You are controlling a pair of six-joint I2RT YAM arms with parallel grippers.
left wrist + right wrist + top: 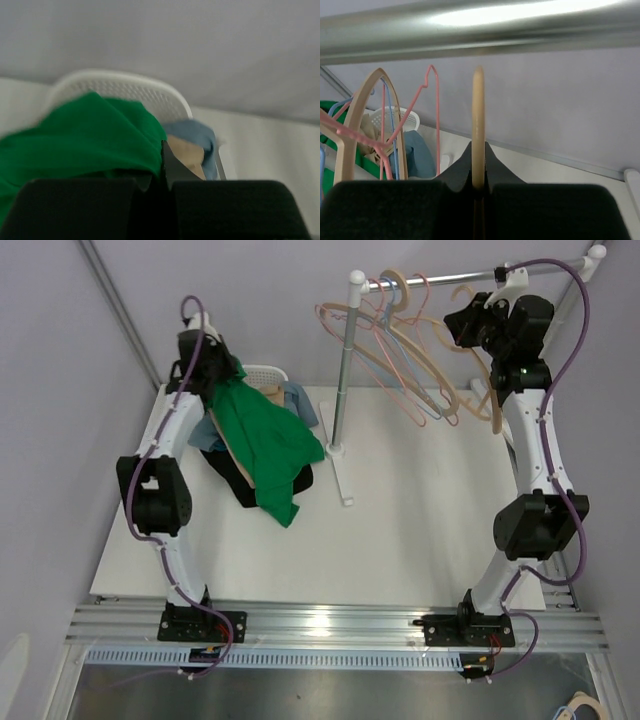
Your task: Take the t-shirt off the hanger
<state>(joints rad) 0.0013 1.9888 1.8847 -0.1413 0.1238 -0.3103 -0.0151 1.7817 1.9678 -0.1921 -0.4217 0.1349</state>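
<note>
Over the white laundry basket (262, 373) — left gripper (161, 167) pinched tight on green t-shirt (268, 445), cloth draping below it | right gripper (478, 152) clamps beige hanger (478, 110) under the rail (480, 25)

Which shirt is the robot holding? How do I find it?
Look at the white table's far left corner, where clothes pile by a white basket. The left gripper pinches the t-shirt on top, the only bright green one among blue, tan and black.

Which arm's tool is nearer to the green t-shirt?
Left. The left tool is shut on the green t-shirt. The right tool is far across the white table, shut on a beige hanger at the silver metal rail.
</note>
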